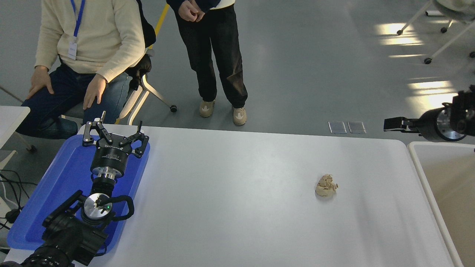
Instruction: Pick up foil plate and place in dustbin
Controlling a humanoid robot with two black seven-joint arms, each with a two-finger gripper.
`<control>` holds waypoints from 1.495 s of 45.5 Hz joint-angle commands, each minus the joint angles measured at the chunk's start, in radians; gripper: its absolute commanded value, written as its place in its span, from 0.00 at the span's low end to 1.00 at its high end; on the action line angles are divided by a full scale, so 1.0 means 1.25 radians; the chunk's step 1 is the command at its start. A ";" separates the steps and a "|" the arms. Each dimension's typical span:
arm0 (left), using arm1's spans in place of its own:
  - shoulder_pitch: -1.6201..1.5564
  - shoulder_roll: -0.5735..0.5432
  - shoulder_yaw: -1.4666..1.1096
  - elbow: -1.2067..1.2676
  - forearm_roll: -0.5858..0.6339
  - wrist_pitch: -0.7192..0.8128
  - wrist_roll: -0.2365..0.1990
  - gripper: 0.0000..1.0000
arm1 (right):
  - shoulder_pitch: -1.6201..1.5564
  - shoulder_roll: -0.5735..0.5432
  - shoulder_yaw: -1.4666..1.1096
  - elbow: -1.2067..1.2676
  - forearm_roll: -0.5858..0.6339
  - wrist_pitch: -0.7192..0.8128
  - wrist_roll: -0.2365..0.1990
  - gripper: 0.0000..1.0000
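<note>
Right gripper (pixel 393 124): hanging beside the dustbin (pixel 417 157); finger state unreadable.
Left gripper (pixel 113 138): sitting parked, fingers apart.
Advice: foil plate isn't showing; confirm it before reaching.

My left gripper (pixel 113 134) sits parked over the blue tray (pixel 55 193) at the table's near-left, fingers spread. My right gripper (pixel 395 124) reaches in from the right edge, above the table's (pixel 241 207) far-right corner beside the dustbin (pixel 426 185); its finger state I can't make out. A beige paper wad (pixel 326 185) lies on the table. Beyond the far edge, one person sits (pixel 89 33), another stands (pixel 219 55)
</note>
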 commanded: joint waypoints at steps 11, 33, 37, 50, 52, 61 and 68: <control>0.000 0.000 0.000 0.000 0.000 0.000 0.000 1.00 | 0.245 0.203 -0.063 0.235 0.121 0.077 0.005 1.00; 0.001 0.000 0.000 0.000 0.000 0.001 0.000 1.00 | 0.299 0.344 -0.005 0.250 0.396 0.210 0.005 1.00; 0.001 0.000 0.000 0.000 0.000 0.000 0.000 1.00 | 0.300 0.373 0.008 0.245 0.448 0.216 0.005 1.00; 0.001 0.000 -0.001 0.000 0.000 0.000 0.000 1.00 | 0.295 0.412 0.000 0.241 0.439 0.229 0.005 1.00; 0.001 0.000 0.000 0.000 0.000 0.000 0.000 1.00 | 0.293 0.419 -0.008 0.241 0.433 0.228 0.003 1.00; 0.001 0.000 -0.001 0.000 0.000 0.000 0.000 1.00 | 0.293 0.422 -0.043 0.240 0.388 0.228 0.002 1.00; 0.001 0.000 -0.001 0.000 0.000 0.000 0.000 1.00 | 0.291 0.423 -0.070 0.228 0.326 0.216 0.003 1.00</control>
